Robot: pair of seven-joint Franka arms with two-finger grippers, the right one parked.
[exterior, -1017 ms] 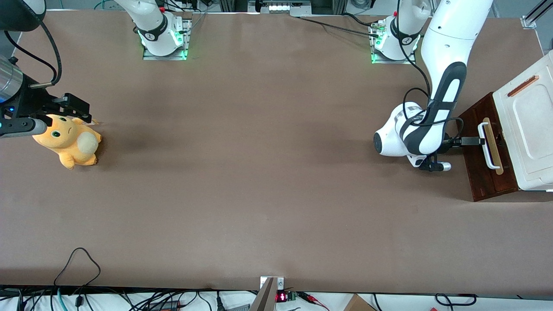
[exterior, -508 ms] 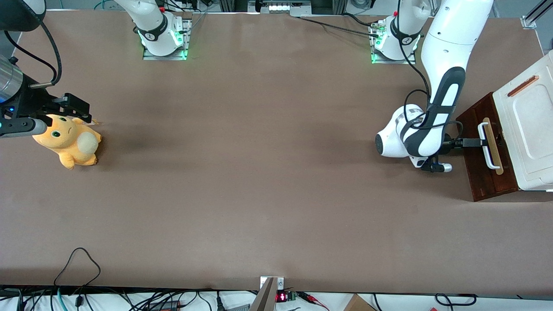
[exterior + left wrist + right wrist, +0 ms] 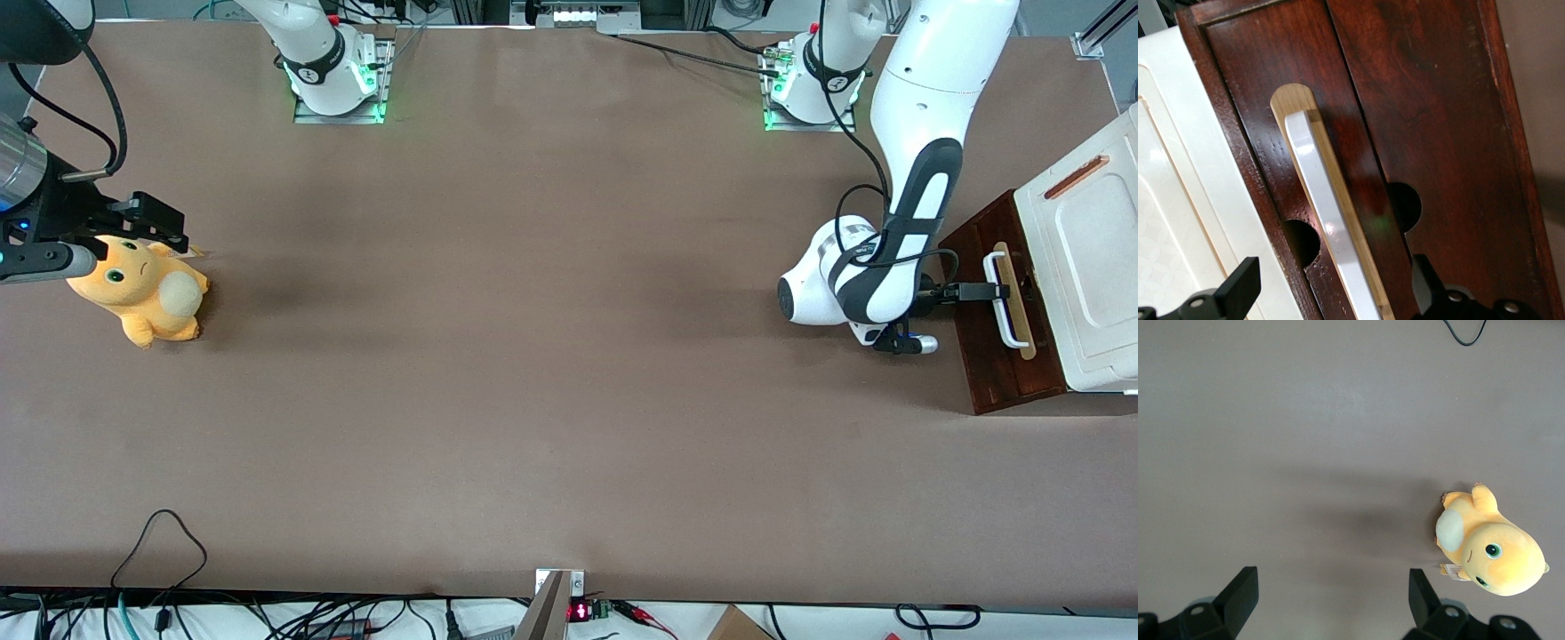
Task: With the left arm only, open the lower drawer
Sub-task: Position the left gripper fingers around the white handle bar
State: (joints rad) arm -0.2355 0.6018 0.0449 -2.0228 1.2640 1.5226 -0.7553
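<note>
Table (image 3: 533,373): I see plain brown matting.
Gripper (image 3: 994,290): fingers spread astride the lower drawer (image 3: 996,356)'s white handle (image 3: 1328,220).
Plush toy (image 3: 142,293): near the parked arm.

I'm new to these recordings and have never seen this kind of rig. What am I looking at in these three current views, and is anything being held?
Two white robot arms are bolted to a brown table. The front view looks down on the whole table; the other two come from cameras on each arm's wrist. The left arm reaches toward a white cabinet. Its gripper is at the white loop handle of the lower drawer, a dark reddish-brown front. The wrist view shows its fingers open, one on each side of the handle, so nothing is held yet. An orange plush toy lies on the table toward the parked arm's end.
</note>
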